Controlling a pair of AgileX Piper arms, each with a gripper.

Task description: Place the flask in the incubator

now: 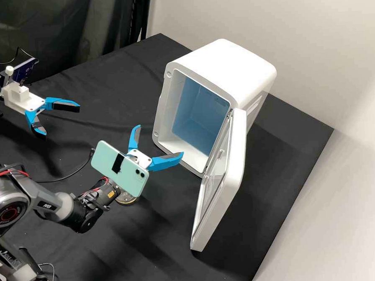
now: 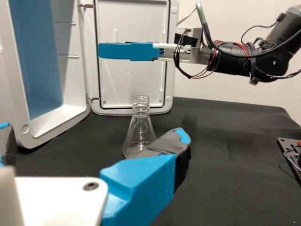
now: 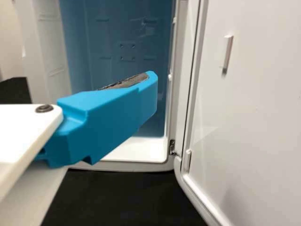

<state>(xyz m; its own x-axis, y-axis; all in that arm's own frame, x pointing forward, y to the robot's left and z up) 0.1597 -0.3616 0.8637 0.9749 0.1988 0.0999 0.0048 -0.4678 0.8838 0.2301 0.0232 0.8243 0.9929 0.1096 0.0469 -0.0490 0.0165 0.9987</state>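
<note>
Clear glass, the flask [image 2: 138, 128] stands upright on the black bench [image 1: 130, 89], out in front of the incubator [image 1: 234, 66] and apart from it, touched by neither claw. In the high view it is mostly hidden under the right arm's wrist, with little more than its base peeking out.

The incubator is white with a blue inside and stands upright, its mouth facing the arms. Its door [image 1: 227, 172] hangs fully open at one side of the mouth.

The right gripper [image 1: 159, 142] hangs just before the incubator's mouth, above bench level and higher than the flask, its fingers spread wide with nothing between them. Its wrist view looks straight into the blue chamber, past the door's hinge edge.

The left gripper [image 1: 60, 120] is well away from the incubator, farther from it than the flask is, also splayed wide and holding nothing.
</note>
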